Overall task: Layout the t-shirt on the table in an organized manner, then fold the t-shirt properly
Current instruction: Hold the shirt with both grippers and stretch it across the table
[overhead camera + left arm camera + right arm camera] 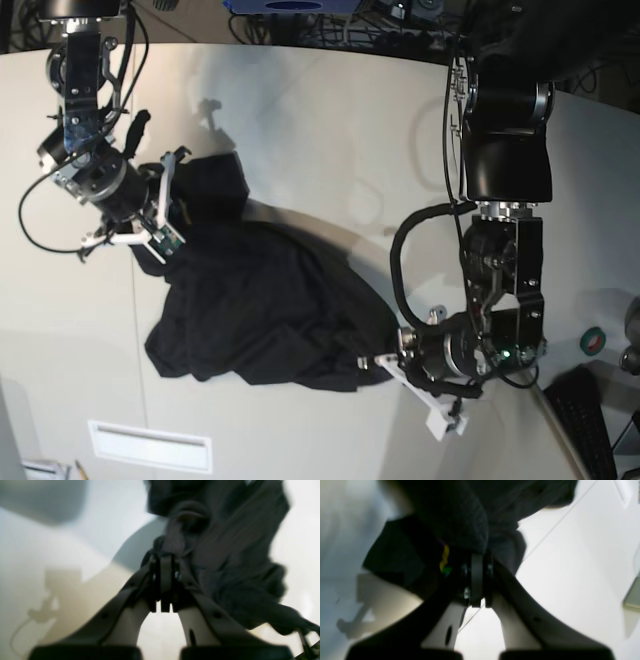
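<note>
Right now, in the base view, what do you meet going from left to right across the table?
The right gripper shut on the t-shirt's edge → the black t-shirt bunched on the table → the left gripper shut on its other edge → a roll of green tape.

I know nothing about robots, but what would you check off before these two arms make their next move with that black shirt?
1. Left end effector shut on the t-shirt: ok.
2. Right end effector shut on the shirt's cloth: ok.
3. Shirt laid out flat: not ok, it is bunched and wrinkled between the two arms.
4. Printed side facing: cannot tell; only a scrap of colour shows in the right wrist view.
5. Bare table around the shirt for spreading: ok.
6. Which shirt edges are held: cannot tell, both wrist views are blurred.
</note>
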Robot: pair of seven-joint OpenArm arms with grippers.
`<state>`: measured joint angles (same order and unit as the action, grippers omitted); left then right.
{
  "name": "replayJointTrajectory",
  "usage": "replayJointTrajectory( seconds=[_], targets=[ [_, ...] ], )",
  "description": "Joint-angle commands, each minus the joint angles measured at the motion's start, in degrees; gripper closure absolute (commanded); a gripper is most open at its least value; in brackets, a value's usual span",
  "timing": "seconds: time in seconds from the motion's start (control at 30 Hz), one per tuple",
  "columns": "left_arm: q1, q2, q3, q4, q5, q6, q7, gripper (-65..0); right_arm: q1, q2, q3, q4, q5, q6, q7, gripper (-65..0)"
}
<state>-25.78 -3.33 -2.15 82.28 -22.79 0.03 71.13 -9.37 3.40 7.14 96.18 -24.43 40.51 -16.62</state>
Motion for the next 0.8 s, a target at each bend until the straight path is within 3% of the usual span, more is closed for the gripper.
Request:
replayJointTrajectory(
  seconds=[0.0,0.17,0.3,0.47,0.67,0.77],
  targets=[
    [-2.6,-0.1,-1.4,2.6,-0.4,0.1,-0.1,0.0,2.3,0.1,0.4,1.5,0.6,-0.5,1.5,0.0],
    [-7.2,0.0,-2.6,0.0,-0.4,0.1,0.1,0.0,9.9,2.1,0.4,2.0,0.6,-0.5,-3.7,0.0],
    [-11.0,1.0,-2.6,-6.2,0.0,0.1,-6.5,0.0,17.3,3.4,0.4,1.4,0.6,-0.5,-6.3,0.0],
    [-14.2,1.2,-3.2,-8.8,-0.4,0.2,-8.0,0.0,22.2,6.1,0.3,3.0,0.5,-0.5,-9.8,0.0],
    [-5.6,-1.5,-3.3,-0.5,-0.1,0.2,-9.9,0.0,12.0,5.7,0.0,9.4,0.6,-0.5,-10.7,0.0],
    [1.0,-4.7,-3.3,2.7,0.0,0.2,-9.9,0.0,6.0,2.3,-0.1,9.4,0.8,-0.5,-10.6,0.0]
  ],
)
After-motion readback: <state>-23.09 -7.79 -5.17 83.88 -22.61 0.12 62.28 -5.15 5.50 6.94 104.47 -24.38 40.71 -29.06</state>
